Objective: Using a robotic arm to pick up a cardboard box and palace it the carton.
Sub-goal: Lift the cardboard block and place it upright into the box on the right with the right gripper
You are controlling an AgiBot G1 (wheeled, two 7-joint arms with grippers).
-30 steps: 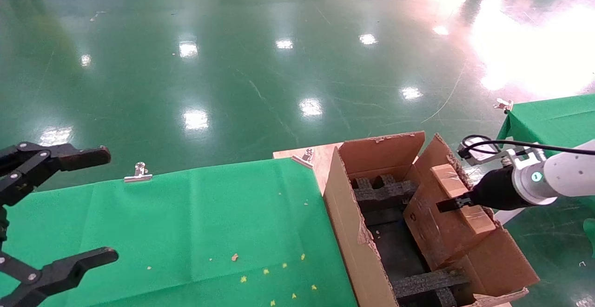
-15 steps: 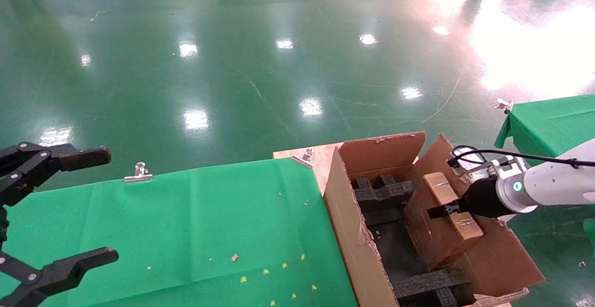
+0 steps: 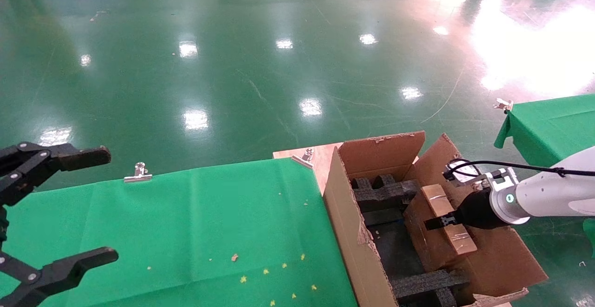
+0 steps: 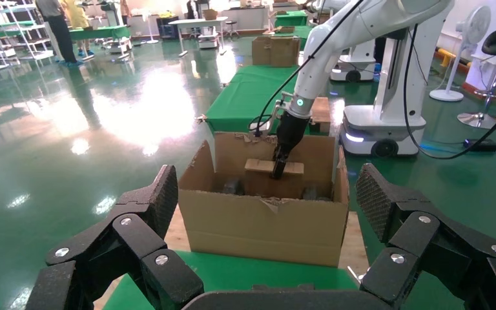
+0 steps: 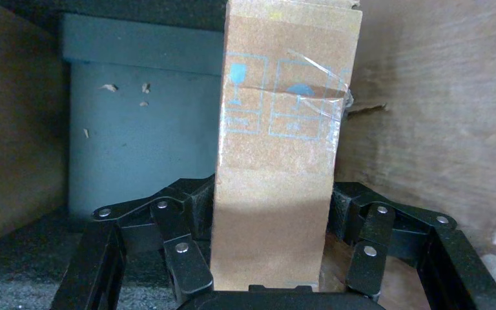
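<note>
The white robotic arm [image 3: 553, 193] reaches into the carton [image 3: 346, 237] from the right. Its black right gripper [image 3: 438, 222] is shut on the cardboard box [image 3: 434, 239], which stands on edge, tilted, low inside the carton against its right wall. In the right wrist view the fingers [image 5: 194, 210] press both sides of the taped box [image 5: 278, 148]. The left wrist view shows the carton [image 4: 258, 226], the box [image 4: 258, 166] and the right gripper [image 4: 279, 169] farther off. My left gripper [image 3: 108, 203] hangs open and empty over the green table at the far left.
Black foam inserts [image 3: 383, 193] lie at the carton's far end and near end [image 3: 427, 283]. The green cloth table [image 3: 195, 218] has metal clips [image 3: 138, 173] on its far edge. A second green table [image 3: 553, 121] stands at the right.
The right arm has lowered the cardboard box deeper into the carton and shifted it slightly left. The left gripper has not moved.
</note>
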